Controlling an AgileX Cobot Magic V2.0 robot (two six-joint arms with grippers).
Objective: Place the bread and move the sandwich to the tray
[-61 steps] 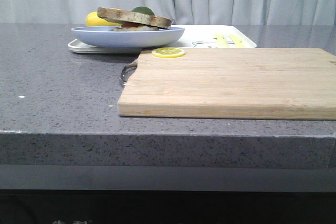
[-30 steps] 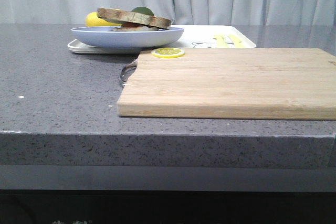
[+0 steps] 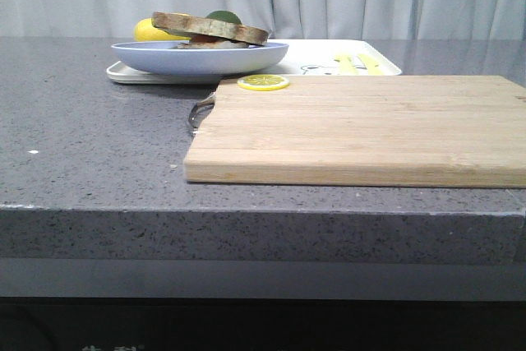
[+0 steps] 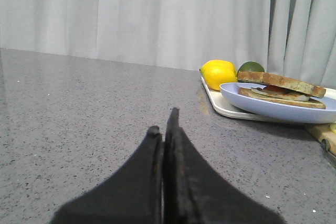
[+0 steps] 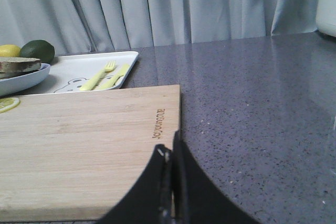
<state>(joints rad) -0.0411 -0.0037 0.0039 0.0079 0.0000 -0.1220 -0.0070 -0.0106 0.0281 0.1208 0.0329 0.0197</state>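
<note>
The sandwich (image 3: 210, 29) lies on a pale blue plate (image 3: 164, 57), which stands on the left end of the white tray (image 3: 316, 57) at the back of the counter. The left wrist view shows it as a brown-crusted bread slice (image 4: 284, 82) over egg white and a lower slice (image 4: 278, 101). No separate bare bread slice shows. My left gripper (image 4: 164, 124) is shut and empty, low over the grey counter, well short of the plate. My right gripper (image 5: 170, 149) is shut and empty over the cutting board's near right corner. Neither gripper shows in the front view.
A wooden cutting board (image 3: 370, 125) lies in front of the tray, with a lemon slice (image 3: 264, 82) on its far left corner. A yellow fork and knife (image 5: 105, 76) lie on the tray. A lemon (image 4: 219, 73) and an avocado (image 4: 251, 67) sit behind the plate.
</note>
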